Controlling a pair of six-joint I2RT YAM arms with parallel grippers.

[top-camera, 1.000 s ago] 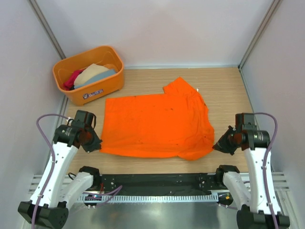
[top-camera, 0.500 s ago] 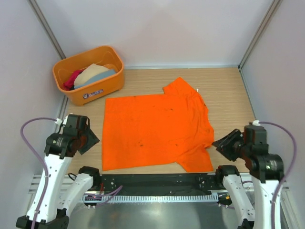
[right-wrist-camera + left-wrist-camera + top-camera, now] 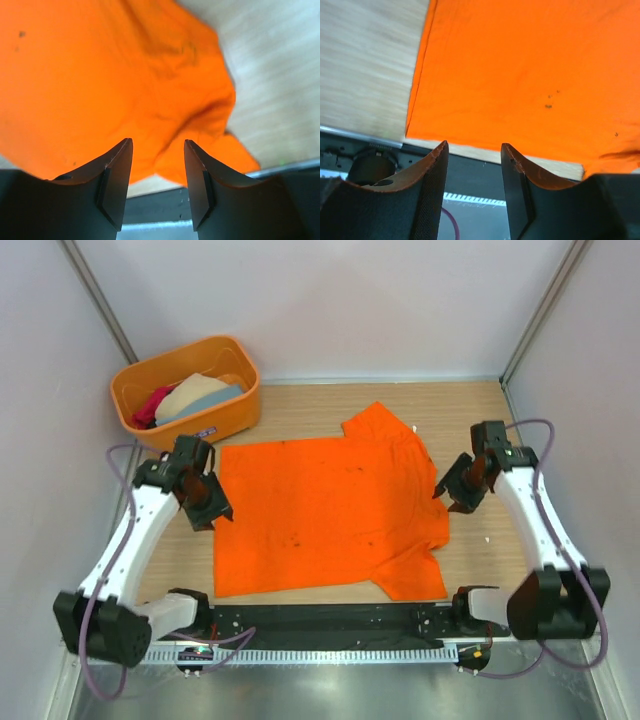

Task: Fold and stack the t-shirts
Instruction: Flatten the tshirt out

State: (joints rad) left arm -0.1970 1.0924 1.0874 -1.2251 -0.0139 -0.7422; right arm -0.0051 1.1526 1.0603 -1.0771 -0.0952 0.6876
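A bright orange t-shirt (image 3: 325, 515) lies spread flat on the wooden table, one sleeve at the far right and one at the near right. My left gripper (image 3: 212, 512) hangs open at the shirt's left edge with nothing between its fingers. In the left wrist view the gripper (image 3: 472, 147) sits over the near hem of the shirt (image 3: 520, 70). My right gripper (image 3: 445, 490) stands open at the shirt's right edge, holding nothing. The right wrist view shows that gripper (image 3: 157, 145) above the rumpled sleeve side of the shirt (image 3: 100, 75). Crimson (image 3: 155, 403), beige (image 3: 200, 388) and grey-blue (image 3: 218, 400) t-shirts lie bunched in a tub.
The rigid orange tub (image 3: 190, 435) stands at the far left corner. A black rail (image 3: 330, 620) runs along the table's near edge. White walls close in both sides and the back. Bare wood (image 3: 480, 410) shows right of the shirt.
Both grippers have opened and let go of the shirt's near corners. The hem has dropped flat toward the near edge. Both arms have moved away from me, to the shirt's side edges.
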